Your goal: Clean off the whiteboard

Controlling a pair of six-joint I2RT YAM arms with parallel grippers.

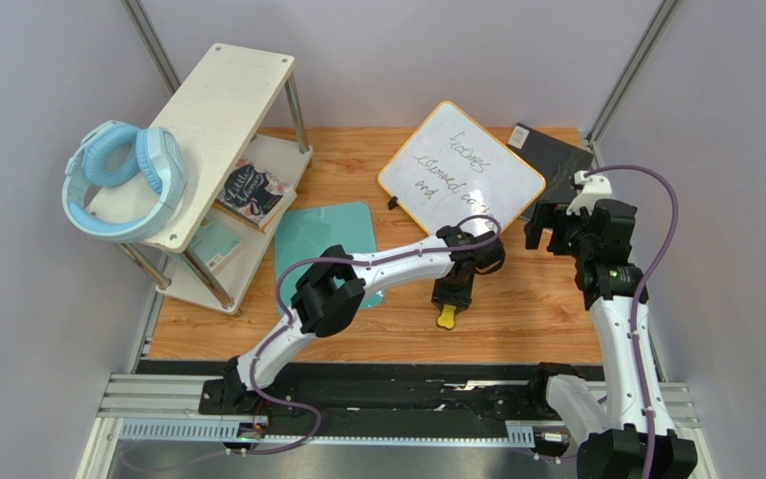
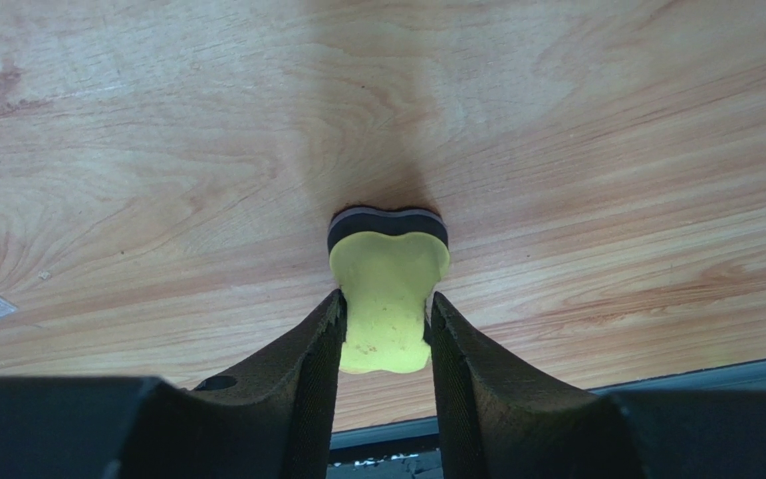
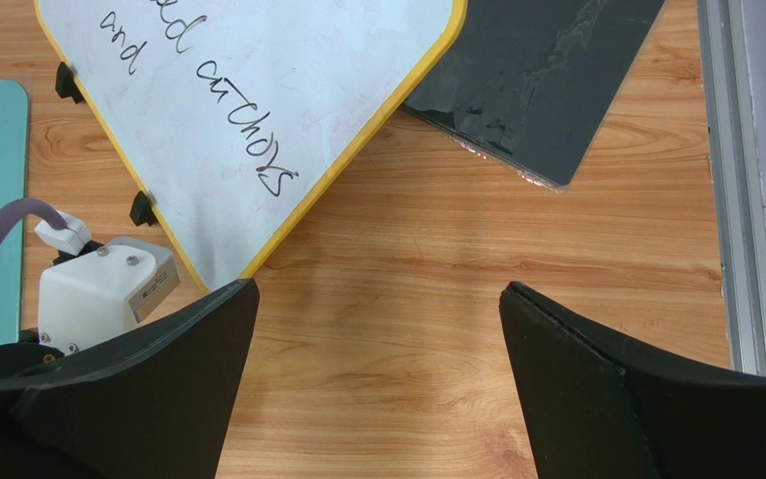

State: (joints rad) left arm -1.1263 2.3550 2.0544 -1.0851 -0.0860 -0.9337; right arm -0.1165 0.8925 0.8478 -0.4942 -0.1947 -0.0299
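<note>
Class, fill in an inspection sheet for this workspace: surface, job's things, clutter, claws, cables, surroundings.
Surface: wooden table, no spills seen.
Job's things: whiteboard with black handwriting; yellow eraser standing on the table, off the board.
Clutter: headphones on a shelf, book beneath, teal cutting board, dark panel.
Claws: left claw shut on the eraser; right claw open, empty.
Cables: a purple cable loops along each arm.
Surroundings: grey walls, metal rail at the near edge.

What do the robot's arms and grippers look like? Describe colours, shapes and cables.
The left arm and right arm have white links, black joints and a purple cable looped alongside. The left gripper and right gripper each have two matte black, wedge-shaped fingers.
</note>
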